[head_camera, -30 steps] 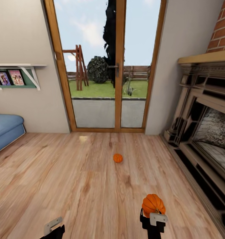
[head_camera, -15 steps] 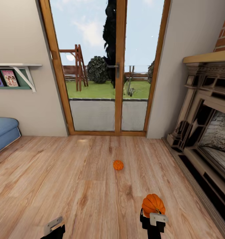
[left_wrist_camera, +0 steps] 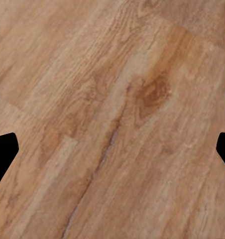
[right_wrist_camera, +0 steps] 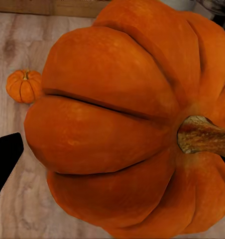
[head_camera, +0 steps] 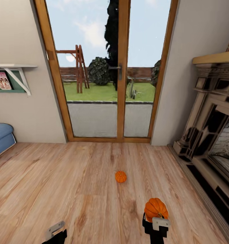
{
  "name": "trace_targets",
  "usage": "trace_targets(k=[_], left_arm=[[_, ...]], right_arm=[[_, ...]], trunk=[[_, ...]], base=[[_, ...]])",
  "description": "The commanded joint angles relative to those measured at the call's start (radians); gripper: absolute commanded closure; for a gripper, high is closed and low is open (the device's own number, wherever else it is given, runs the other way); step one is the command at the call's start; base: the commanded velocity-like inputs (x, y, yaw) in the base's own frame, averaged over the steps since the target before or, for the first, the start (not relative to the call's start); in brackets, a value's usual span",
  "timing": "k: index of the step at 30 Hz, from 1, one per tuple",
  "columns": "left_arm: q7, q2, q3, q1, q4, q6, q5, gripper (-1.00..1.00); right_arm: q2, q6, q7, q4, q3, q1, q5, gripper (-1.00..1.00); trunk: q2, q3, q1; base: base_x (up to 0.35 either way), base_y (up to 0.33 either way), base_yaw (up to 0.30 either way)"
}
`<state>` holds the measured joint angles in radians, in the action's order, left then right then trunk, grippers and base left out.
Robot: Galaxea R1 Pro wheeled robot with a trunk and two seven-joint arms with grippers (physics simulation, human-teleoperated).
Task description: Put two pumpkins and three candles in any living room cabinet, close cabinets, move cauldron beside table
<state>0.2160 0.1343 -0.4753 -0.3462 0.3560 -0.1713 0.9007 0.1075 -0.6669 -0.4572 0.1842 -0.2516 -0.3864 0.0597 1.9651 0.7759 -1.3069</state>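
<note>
One small orange pumpkin (head_camera: 120, 176) lies on the wood plank floor in front of the glass doors; it is also in the right wrist view as the pumpkin on the floor (right_wrist_camera: 24, 85). My right gripper (head_camera: 156, 220) is shut on a second pumpkin (head_camera: 156, 207), held low at the right, with its stem towards the wrist camera. That held pumpkin (right_wrist_camera: 122, 124) sits large and close in the right wrist view. My left gripper (head_camera: 55, 232) is low at the left; its fingers (left_wrist_camera: 3, 154) stand wide apart over bare floor.
Wood-framed glass doors (head_camera: 117, 101) stand straight ahead. A brick fireplace with a beige surround (head_camera: 212, 142) runs along the right. The blue sofa's end (head_camera: 1, 137) and a wall shelf (head_camera: 9, 78) are at the left. Open plank floor (head_camera: 77, 183) lies between.
The whole view has shifted: doors and fireplace are nearer, and the floor pumpkin sits lower in the picture. Both arms hold the same pose, the right still gripping its pumpkin.
</note>
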Motion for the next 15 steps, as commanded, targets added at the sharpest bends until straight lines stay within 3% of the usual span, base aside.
trace_targets(k=[1,7,15], left_arm=[[0.006,0.001,-0.009,0.0,0.001,-0.004,0.007,-1.0],[0.006,-0.003,-0.009,0.0,0.001,-0.004,0.007,-1.0],[0.006,-0.005,-0.008,0.0,0.0,-0.004,0.007,-1.0]], right_arm=[[0.0,-0.003,-0.004,0.0,-0.011,-0.001,0.003,1.0],[0.0,-0.003,-0.004,0.0,-0.011,-0.001,0.003,1.0],[0.0,-0.003,-0.004,0.0,-0.011,-0.001,0.003,1.0]], trunk=[[0.0,0.001,0.0],[0.0,0.001,0.0],[0.0,0.001,0.0]], base=[[0.331,0.0,0.0],[0.331,-0.069,-0.082],[0.331,-0.124,-0.252]])
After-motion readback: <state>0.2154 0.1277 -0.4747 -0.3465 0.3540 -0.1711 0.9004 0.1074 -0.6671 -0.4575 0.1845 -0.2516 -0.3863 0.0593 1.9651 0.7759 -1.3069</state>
